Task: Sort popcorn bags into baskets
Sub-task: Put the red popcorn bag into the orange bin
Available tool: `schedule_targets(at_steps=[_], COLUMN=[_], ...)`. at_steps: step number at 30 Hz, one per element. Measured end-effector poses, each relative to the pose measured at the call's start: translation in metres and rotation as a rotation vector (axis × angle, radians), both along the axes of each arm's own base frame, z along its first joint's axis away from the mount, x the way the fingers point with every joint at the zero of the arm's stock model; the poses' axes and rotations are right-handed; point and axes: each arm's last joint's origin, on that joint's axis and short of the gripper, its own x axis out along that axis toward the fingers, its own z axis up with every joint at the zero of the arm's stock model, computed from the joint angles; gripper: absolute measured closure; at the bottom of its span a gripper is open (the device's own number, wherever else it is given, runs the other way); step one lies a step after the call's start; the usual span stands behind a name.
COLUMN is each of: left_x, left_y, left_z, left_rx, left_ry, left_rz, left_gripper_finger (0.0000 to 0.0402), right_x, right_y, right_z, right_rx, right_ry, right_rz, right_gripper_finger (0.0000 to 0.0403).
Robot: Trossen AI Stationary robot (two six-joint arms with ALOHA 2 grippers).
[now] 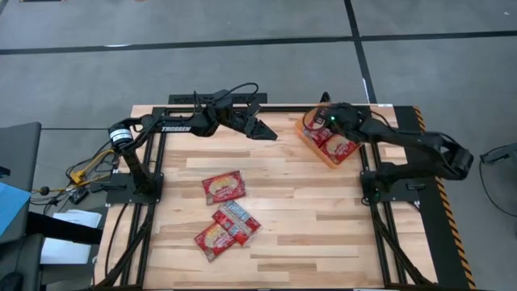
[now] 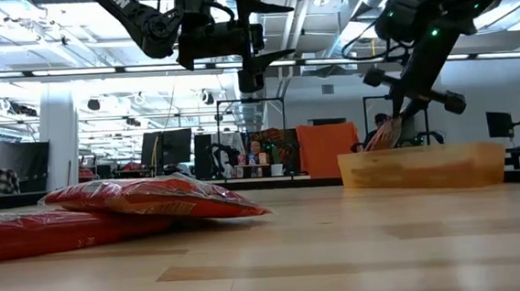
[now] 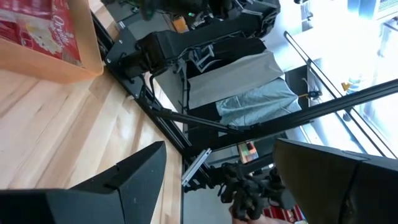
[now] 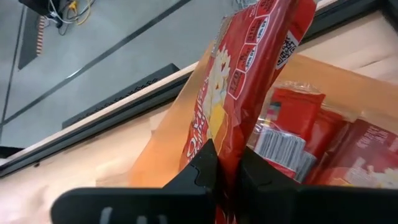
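Right gripper (image 4: 229, 177) pinches a popcorn bag (image 4: 249, 81) by its edge, fingers nearly together with only the packet's thickness between them. It holds the bag on edge over the orange basket (image 1: 311, 145), whose far end lies near the back right corner of the table (image 1: 323, 226). In the low view the held bag (image 2: 386, 135) dips behind the basket's (image 2: 422, 168) near wall while the gripper hangs above the rim. More red packets already lie flat inside; the right wrist view shows a barcode panel and a red face beneath the hanging one. The basket sits askew to the table's edges, and its far corner comes close to the black frame rail along the back.

Left gripper (image 1: 262, 129) hovers over the back middle of the table with its fingers (image 3: 134, 180) spread wide and nothing between them, well apart from the basket. Bare wood lies between the two grippers.

Loose bags remain on the near half: one single packet (image 1: 223, 187) near the middle, and a small overlapping pile (image 1: 226, 229) nearer the front, left of centre. In the low view that pile (image 2: 144, 198) lies stacked at the left. The right front part of the table shows only wood, up to the striped tape (image 1: 446, 210) on the right edge.
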Motion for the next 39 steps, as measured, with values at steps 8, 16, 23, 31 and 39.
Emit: schedule_targets(at_steps=[8, 16, 23, 31, 39], left_x=[0.000, 0.000, -0.001, -0.003, -0.022], left_y=[0.000, -0.001, -0.002, -0.002, -0.011], left_z=[0.000, -0.004, -0.017, -0.032, -0.070], left_rx=[0.000, 0.001, 0.014, 0.052, 0.168], left_ry=[0.003, 0.035, 0.133, 0.247, 0.573], left_rz=[-0.004, -0.019, -0.055, -0.040, -0.105], left_gripper_finger=[0.0119, 0.0119, 0.0119, 0.0119, 0.0119], right_x=[0.001, -0.004, -0.018, -0.013, -0.002], right_y=[-0.008, -0.010, -0.003, 0.017, 0.028], right_z=[-0.010, -0.005, 0.006, 0.017, 0.012], right_rx=[0.045, 0.010, 0.008, -0.024, 0.009], right_ry=[0.030, 0.094, 0.143, 0.109, 0.127], right_rz=[0.007, 0.083, 0.148, 0.295, 0.395], right_gripper_finger=[0.0317, 0.0192, 0.0141, 0.0164, 0.0190])
